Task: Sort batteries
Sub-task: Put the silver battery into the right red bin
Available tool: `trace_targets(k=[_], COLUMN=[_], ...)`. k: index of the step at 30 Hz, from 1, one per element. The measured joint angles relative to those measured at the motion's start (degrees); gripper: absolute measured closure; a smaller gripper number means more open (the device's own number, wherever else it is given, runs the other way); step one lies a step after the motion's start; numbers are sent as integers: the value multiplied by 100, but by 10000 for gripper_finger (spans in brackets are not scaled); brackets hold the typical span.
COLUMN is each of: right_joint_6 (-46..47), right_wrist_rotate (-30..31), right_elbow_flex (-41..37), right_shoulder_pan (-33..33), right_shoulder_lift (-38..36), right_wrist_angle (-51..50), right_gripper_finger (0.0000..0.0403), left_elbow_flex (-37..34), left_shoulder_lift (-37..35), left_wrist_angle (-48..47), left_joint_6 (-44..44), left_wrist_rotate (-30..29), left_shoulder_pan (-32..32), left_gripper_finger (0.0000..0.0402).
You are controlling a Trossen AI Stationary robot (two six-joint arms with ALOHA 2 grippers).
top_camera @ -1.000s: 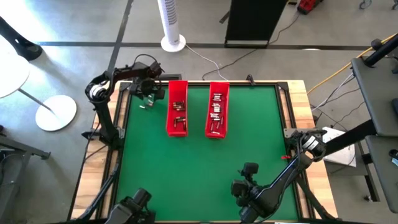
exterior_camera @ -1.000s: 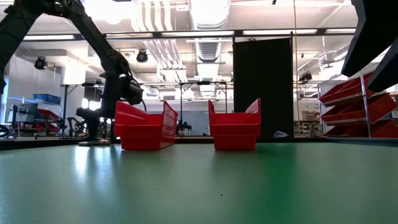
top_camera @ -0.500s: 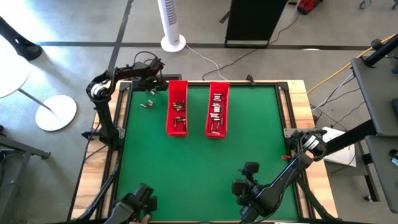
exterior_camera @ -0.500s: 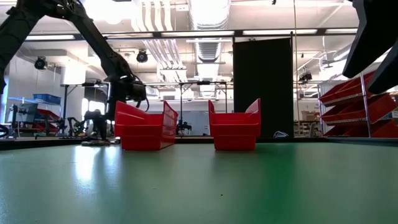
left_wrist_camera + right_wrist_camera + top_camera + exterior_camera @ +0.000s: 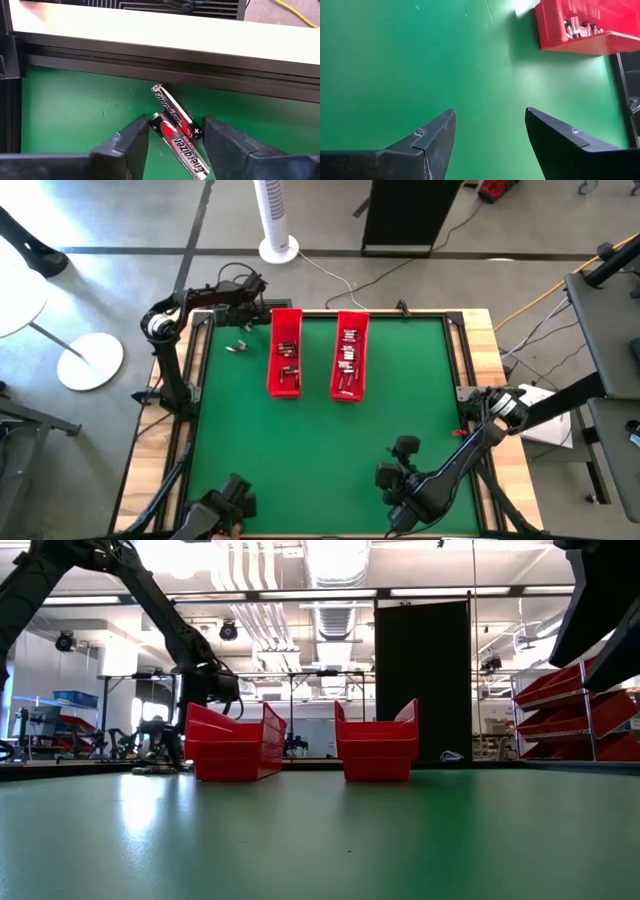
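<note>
Since the earlier frame the left gripper point(image 5: 172, 145) has shifted toward the far edge of the green surface, still close beside the left red tray point(image 5: 285, 367), and its jaws have narrowed. They now stand part open either side of two loose batteries point(image 5: 175, 127) lying touching each other on the green mat close to the dark edge rail point(image 5: 160, 67); nothing is gripped yet. In the high view these two show as small specks point(image 5: 236, 347) left of the left tray. More batteries lie inside that tray and in the right red tray point(image 5: 348, 368).

The right gripper point(image 5: 490, 145) waits over bare mat at the near right of the surface, jaws moderately apart and empty.

The batteries are likely stiff, smooth and light for their size, so apt to roll or slip. The better hold is probably across the middle of one cylinder's body, jaws square to its length; with two lying against each other, closing here risks pinching both or flicking one away.
</note>
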Motion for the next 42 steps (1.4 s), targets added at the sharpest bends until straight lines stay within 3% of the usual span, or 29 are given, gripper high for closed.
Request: trace_targets(k=[9, 42], right_joint_6=[-64, -219], right_wrist_rotate=[31, 27], right_elbow_flex=[0, 2], right_shoulder_pan=[-2, 1], right_shoulder_lift=[-21, -67], right_wrist_angle=[12, -10], right_gripper_finger=[170, 170], left_elbow_flex=[-8, -15], left_shoulder_lift=[-27, -95], left_wrist_angle=[-18, -760], left_joint_6=[46, 46], left_wrist_rotate=[48, 241], left_shoulder_pan=[-127, -658], left_gripper_finger=[266, 281])
